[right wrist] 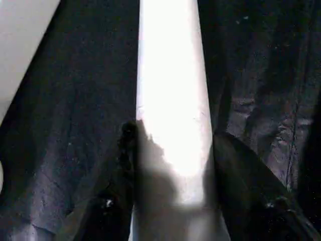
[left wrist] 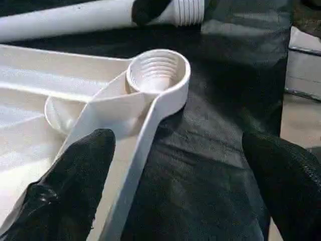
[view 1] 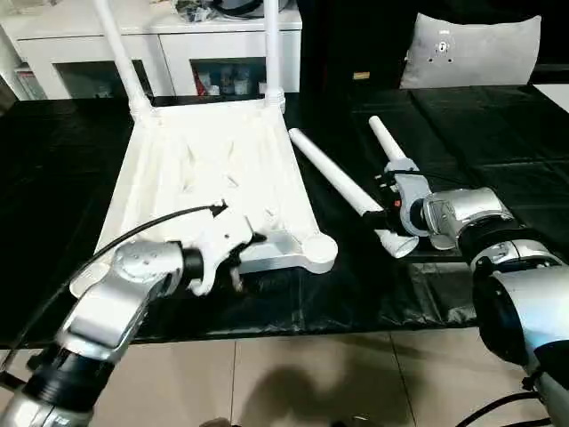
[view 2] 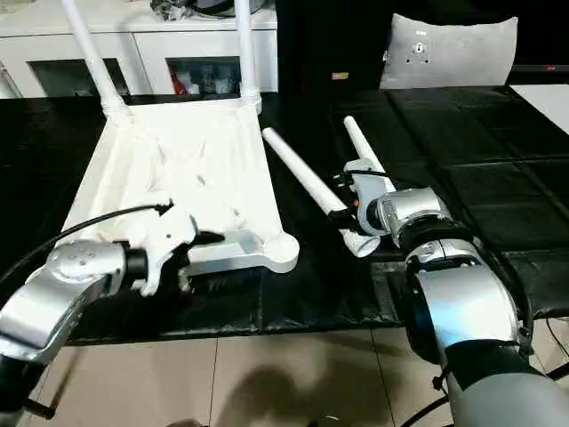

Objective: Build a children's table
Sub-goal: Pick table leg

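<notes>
While two legs (view 1: 120, 53) already stand in the top's (view 1: 213, 169) far sockets, two lie loose on the mat. The right gripper (right wrist: 170, 165) pinches one leg (view 1: 338, 182); the left gripper (left wrist: 175, 170) gapes beside an empty socket (left wrist: 158, 73).

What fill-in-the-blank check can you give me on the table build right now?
1. ____ legs already stand in the far sockets of the tabletop.
2. The right pincer has its fingers around a loose ____.
3. The left pincer straddles the tabletop's near edge with its fingers ____.
4. The near right socket is ____.

Missing words: two; leg; open; empty
</notes>
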`<state>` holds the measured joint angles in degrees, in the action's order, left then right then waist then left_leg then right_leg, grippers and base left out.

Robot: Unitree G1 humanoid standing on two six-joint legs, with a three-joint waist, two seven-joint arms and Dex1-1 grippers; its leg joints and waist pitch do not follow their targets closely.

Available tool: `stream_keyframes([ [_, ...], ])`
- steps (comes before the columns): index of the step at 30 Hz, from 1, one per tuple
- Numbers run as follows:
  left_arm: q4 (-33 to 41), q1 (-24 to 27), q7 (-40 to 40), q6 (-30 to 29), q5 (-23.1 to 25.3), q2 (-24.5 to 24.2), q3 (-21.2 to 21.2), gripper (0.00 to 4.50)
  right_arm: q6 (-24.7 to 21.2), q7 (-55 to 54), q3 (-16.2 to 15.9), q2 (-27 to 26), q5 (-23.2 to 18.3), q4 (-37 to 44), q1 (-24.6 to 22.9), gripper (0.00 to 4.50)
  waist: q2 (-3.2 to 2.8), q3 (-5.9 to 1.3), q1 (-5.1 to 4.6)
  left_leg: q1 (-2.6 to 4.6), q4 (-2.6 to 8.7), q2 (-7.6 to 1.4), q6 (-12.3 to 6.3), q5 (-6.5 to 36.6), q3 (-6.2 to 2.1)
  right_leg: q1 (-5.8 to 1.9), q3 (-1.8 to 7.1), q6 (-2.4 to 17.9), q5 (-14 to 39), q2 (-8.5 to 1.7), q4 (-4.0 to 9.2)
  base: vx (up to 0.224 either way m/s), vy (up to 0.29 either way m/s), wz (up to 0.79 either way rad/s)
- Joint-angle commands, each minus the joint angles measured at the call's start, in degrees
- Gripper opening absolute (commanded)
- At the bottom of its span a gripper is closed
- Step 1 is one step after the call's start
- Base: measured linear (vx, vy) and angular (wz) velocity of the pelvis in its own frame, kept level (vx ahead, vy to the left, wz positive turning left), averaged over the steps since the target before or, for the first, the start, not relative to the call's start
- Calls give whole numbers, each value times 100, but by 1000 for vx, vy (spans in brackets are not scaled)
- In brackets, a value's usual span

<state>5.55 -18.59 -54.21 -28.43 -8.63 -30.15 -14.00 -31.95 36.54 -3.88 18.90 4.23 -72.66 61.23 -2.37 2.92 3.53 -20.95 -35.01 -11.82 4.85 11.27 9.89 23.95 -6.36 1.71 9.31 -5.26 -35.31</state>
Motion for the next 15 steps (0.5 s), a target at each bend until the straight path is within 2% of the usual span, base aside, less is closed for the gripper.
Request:
stream_keyframes([
  [1,61,-9,-1,-14,7,-57,-33,450,-53,79,-66,-2,80,-140,-53,186,43,-386,25,-3,365,-104,-161,1041,-3,-356,280,1198,1651,-283,377,0,0,0],
  [4,73,-6,13,-46,4,-47,-28,450,52,66,-43,19,63,-111,-95,186,37,-392,22,-5,363,-103,-155,1031,-2,-359,280,1217,1569,-280,372,0,0,0],
  [5,71,-9,56,-41,8,-18,-6,450,142,-52,74,30,-26,-78,-122,186,40,-393,21,-9,364,-103,-156,1025,-3,-362,280,1223,1556,-282,370,0,0,0],
  [6,58,-21,148,-22,10,41,31,450,269,-260,375,40,-269,-26,-147,186,49,-393,20,-12,362,-101,-152,1004,-2,-365,285,1218,1537,-287,369,0,0,0],
  [8,-13,-54,289,74,-16,170,119,450,429,-437,696,56,-527,43,-151,186,60,-404,26,-5,356,-96,-157,948,2,-373,290,1210,1512,-295,375,0,0,0],
  [9,-26,-59,316,98,-21,195,137,450,449,-461,735,58,-557,54,-149,186,58,-408,30,-3,354,-94,-166,936,4,-370,284,1213,1510,-290,375,0,0,0],
  [10,-125,-96,527,204,-104,406,297,450,649,-564,1028,50,-807,170,-151,186,58,-409,28,-8,352,-93,-194,924,12,-365,284,1225,1464,-284,382,0,0,0],
  [15,-237,-200,1144,170,-455,1041,774,450,1310,-858,1445,-3,-1134,608,-272,186,84,-431,44,-33,330,-75,-323,724,18,-384,272,1250,1247,-284,363,0,0,0],
])
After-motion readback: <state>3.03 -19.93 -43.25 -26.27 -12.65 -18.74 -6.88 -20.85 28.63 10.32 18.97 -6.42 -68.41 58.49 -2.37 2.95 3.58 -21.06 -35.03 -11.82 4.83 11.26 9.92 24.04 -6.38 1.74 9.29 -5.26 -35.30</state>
